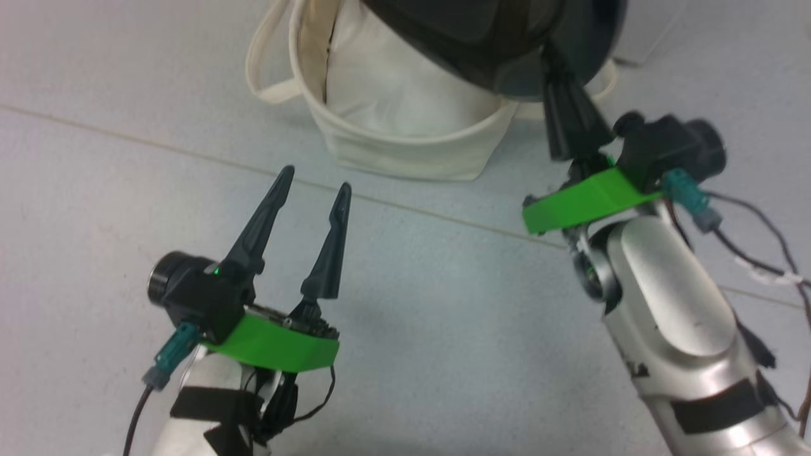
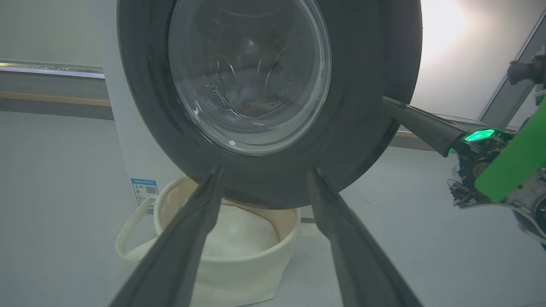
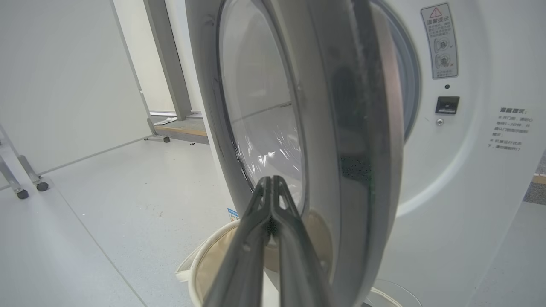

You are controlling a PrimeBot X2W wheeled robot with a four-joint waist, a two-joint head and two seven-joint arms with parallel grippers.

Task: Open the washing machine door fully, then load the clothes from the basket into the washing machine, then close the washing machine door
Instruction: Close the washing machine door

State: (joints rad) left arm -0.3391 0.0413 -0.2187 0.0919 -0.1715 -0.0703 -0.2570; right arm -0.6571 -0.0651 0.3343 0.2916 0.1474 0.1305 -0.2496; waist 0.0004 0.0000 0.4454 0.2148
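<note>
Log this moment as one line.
washing machine door: swung open | right gripper: jaws shut, tips at door rim | left gripper: jaws open, holding nothing | basket: below door, white bundle inside

One big white front-loading washing machine (image 3: 469,192), with one round black-rimmed glass door (image 2: 367,85), one small blue sticker (image 2: 144,189) and two grey printed labels (image 3: 439,40). One round cream canvas basket (image 1: 405,155), two long loop handles (image 1: 266,76), one plain white pillow-like bundle (image 1: 393,82). One left gripper (image 1: 316,178) and one right gripper (image 3: 271,181), each with two long dark fingers (image 1: 263,221) and one green plastic bracket (image 1: 279,345).
</note>
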